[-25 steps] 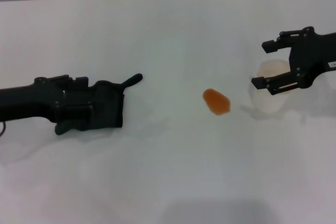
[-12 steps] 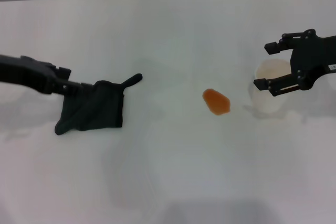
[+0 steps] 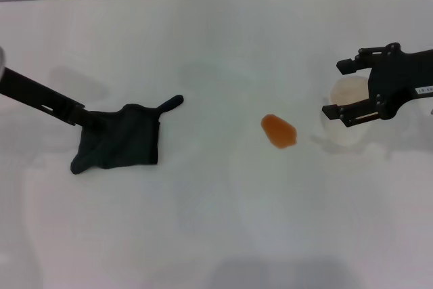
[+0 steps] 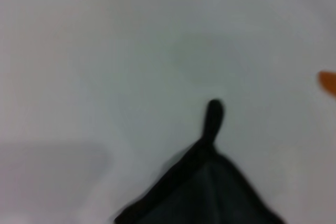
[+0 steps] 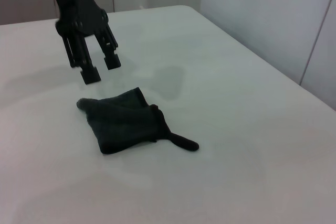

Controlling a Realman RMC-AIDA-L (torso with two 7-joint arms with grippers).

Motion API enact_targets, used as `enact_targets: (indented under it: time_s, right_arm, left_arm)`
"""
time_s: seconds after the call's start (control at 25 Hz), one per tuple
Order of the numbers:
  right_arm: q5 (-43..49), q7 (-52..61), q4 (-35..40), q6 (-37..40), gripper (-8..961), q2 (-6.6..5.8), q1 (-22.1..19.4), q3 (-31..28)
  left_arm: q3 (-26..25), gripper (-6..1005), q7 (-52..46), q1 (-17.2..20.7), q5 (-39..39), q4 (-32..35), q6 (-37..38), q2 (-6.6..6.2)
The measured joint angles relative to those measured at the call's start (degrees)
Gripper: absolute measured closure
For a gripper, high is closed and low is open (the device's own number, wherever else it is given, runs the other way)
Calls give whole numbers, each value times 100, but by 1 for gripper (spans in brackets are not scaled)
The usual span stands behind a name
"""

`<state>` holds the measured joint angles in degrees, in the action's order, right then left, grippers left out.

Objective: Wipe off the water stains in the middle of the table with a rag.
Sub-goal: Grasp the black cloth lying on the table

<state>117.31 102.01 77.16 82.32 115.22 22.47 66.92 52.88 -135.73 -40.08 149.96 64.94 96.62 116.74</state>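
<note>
Overhead, left gripper [image 5: 98, 70] hangs above rag [image 3: 120, 143], fingers apart, holding nothing; right gripper [image 3: 342, 90] spread wide around cup [image 3: 348, 121].

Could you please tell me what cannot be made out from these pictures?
- Left wrist view: the water stains and most of the rag are cut off by the picture's edges.
- Head view: the left end effector merges with the dark rag, so its fingers cannot be told apart there.
- Head view: the right end effector covers part of the cup; its contents are unclear.

Below my left wrist, the rag [image 4: 210, 192] lies on the table [image 4: 105, 51], its tail [image 4: 213, 116] pointing away; orange stain [image 4: 329, 83] at the edge.
</note>
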Motion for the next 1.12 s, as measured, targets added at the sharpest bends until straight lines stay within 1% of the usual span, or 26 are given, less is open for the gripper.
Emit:
enact_targets:
  time_s: [0.08,0.12,0.2,0.28,0.4,0.6,0.88,1.12]
  right_arm:
    - [2,0,0,0,86,0,-1,3]
    - [2,0,0,1,86,0,-2,3]
    - [3,1,0,-2,86,0,-3,5]
    - [3,1,0,-2,86,0,-4,5]
    - [3,2,0,0,86,0,-5,5]
    - [3,4,2,4,86,0,-4,5]
    - [3,4,4,-4,86,-4,28,5]
    - [3,4,1,-38,86,-7,40,5]
  left_arm:
    - [105,185,-108,-27,310,-4,-154,117]
    - [159,188,-155,-30,416,-5,-217,155]
    - [423,193,-360,-30,574,-52,-445,213]
    - [814,198,-650,-28,620,-192,-758,215]
    - [1101,206,-869,-27,630,-350,-1103,213]
    - [1148,219,-989,-77,635,-618,-1509,226]
    - [1157,238,-1005,-322,602,-1269,-1982,235]
    - [1225,254,-1000,-368,548,-1390,-2157,241]
